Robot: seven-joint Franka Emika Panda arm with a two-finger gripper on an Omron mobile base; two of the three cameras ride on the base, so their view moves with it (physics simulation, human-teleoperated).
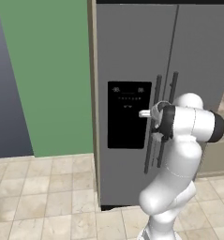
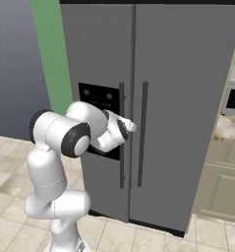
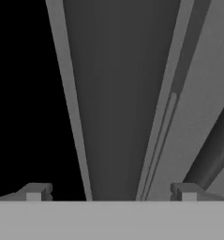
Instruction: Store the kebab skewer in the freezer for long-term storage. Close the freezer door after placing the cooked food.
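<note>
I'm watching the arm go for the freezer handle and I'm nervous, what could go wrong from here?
1. The open gripper straddles the freezer door's bar handle, but its tips look short of it; closing now might grab nothing.
2. The fridge handle stands right beside the freezer handle, so a sideways drift could catch the wrong door.
3. The dispenser panel sits next to the hand; the wrist might bump it while pulling.
</note>
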